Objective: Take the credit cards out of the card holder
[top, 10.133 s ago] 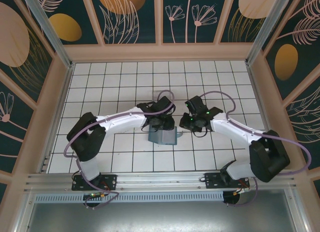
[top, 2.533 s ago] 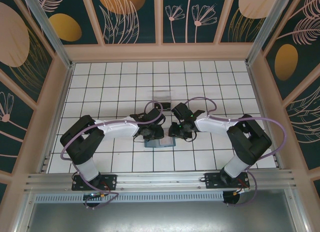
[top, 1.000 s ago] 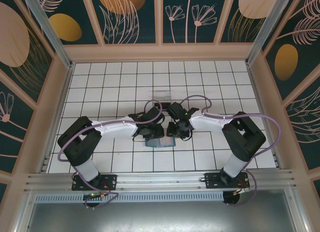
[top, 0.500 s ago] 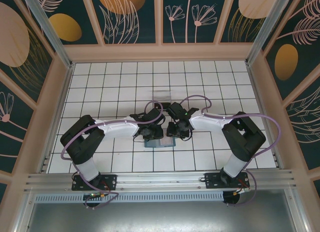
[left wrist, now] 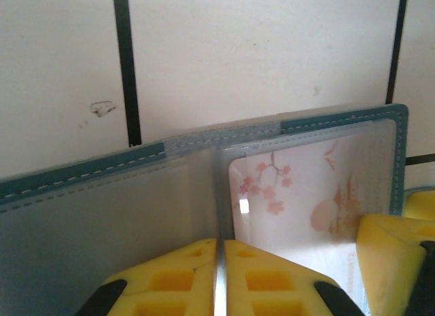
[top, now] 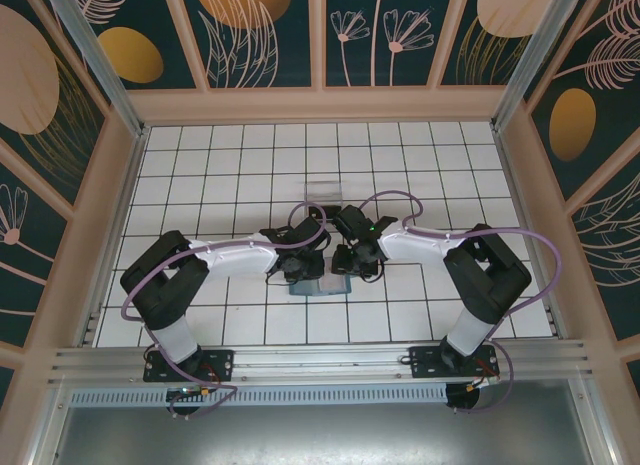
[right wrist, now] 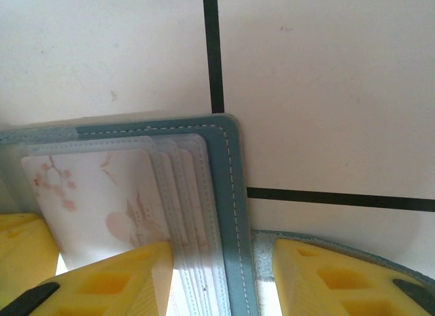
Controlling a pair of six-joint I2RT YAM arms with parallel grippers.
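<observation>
White desk (top: 200,185) tiles with black grid lines carry the scene, and from above both arms reach inward to meet just toward six o'clock of the desk's centre. From the nine o'clock side comes the left claw (left wrist: 219,258), its yellow fingers (left wrist: 194,258) clenched together on a thin clear leaf at the fold of the card holder (left wrist: 75,174). The card holder is a teal-blue bifold lying open and flat on the desk, with a clear plastic box (top: 323,188) well apart at its twelve o'clock. Its nine o'clock half shows a cloudy pocket, and what that holds cannot be told. Its three o'clock half holds a pale credit card (left wrist: 299,194) printed with pink blossom, tucked under stacked clear sleeves. At the three o'clock edge sits the right claw (right wrist: 221,255), released, with one finger on the sleeves over the card and the other beyond the teal rim, so the jaws straddle that edge without gripping. The step in hand looks like drawing out this card. To do it well, the left claw should pin the holder firmly. The right claw should catch the card alone, not the sleeves or rim, then pull flat and slowly along the pocket, or the whole holder is likely to drag. Which side the pocket opens on cannot be told.
</observation>
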